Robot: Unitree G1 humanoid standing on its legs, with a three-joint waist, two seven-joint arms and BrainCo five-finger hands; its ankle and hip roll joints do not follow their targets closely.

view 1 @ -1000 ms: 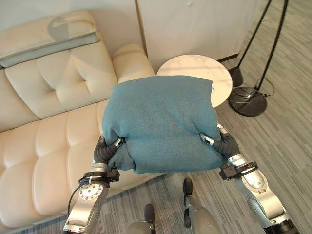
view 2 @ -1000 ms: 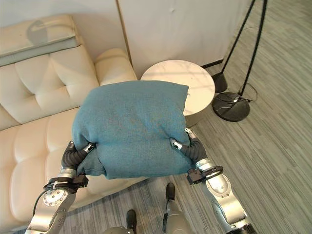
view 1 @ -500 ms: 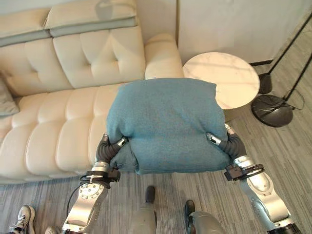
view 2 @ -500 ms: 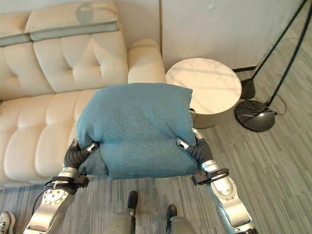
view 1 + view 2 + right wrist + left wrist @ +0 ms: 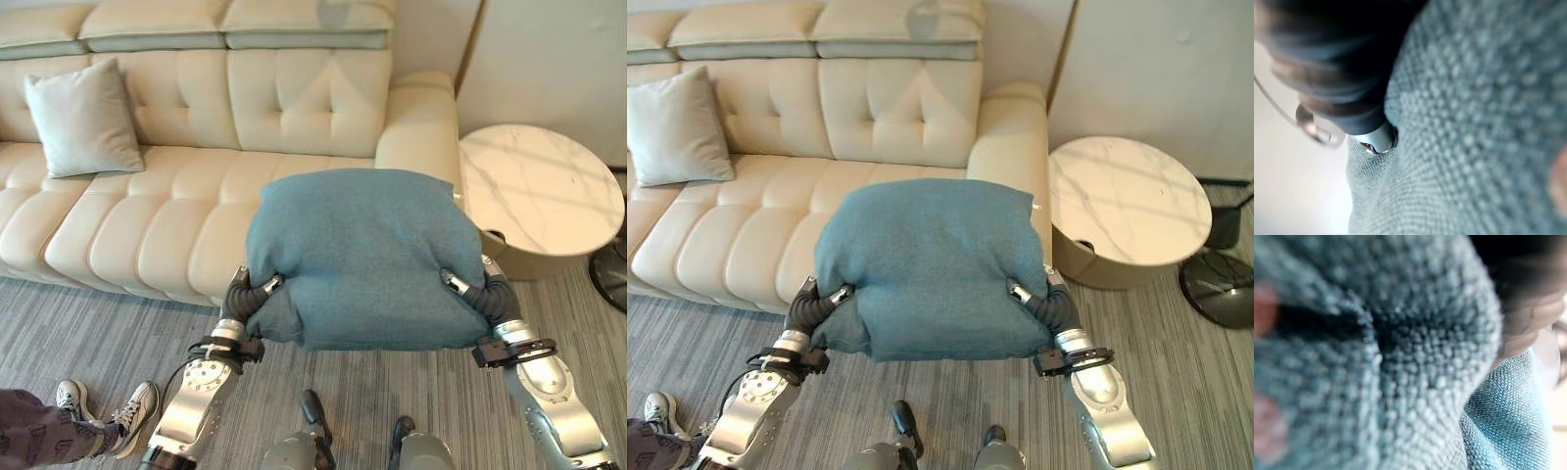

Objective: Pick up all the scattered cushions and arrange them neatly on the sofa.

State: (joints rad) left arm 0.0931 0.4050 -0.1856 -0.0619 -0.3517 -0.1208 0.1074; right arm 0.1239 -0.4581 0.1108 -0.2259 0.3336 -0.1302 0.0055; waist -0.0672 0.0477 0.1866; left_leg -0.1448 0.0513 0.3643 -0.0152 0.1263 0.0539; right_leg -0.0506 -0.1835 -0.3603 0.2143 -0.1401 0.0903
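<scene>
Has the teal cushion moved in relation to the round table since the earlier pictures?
Yes. The teal cushion, held between left hand and right hand, overlapped the round table earlier; now it sits left of it, before the sofa.

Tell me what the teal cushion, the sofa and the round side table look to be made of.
Teal cushion: coarse woven fabric, matte; the left wrist view shows a nubby weave.
Sofa: cream leather or faux leather, with a soft sheen, tufted, seamed panels; which one is unclear.
Round side table: white top with grey veins, like marble or a marble-look surface, over a beige base.
</scene>
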